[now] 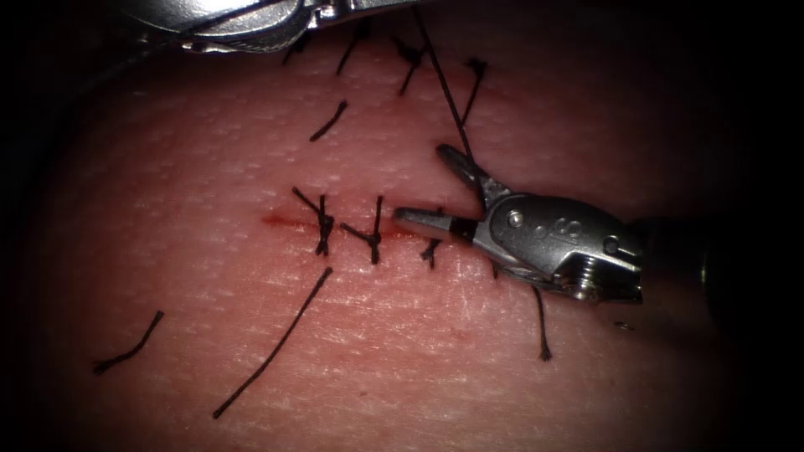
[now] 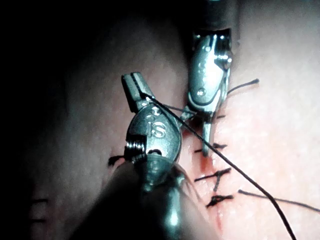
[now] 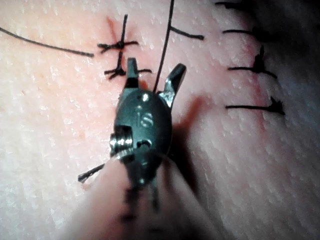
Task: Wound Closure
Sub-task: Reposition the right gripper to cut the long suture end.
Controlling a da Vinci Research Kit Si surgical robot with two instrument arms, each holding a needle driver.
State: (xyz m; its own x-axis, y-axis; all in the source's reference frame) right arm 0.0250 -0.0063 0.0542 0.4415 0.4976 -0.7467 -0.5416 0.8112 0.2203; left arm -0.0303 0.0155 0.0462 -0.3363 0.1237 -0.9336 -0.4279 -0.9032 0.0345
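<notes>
Two tied stitches (image 1: 323, 224) sit left of my right tool (image 1: 444, 188), whose jaws gape around the taut thread (image 1: 444, 88) without gripping it. My left tool (image 2: 136, 90) holds that strand clamped above. I judge thread limp and slippery, best pinched mid-span. Cut ends (image 1: 272, 345) litter the tissue (image 1: 167, 218); I see no needle.

Pale pink, finely dimpled pork-belly tissue (image 1: 502, 377); thin black suture thread (image 1: 444, 84); red fluid (faint streak) (image 1: 280, 222); shiny silver steel right tool (image 1: 429, 186).
</notes>
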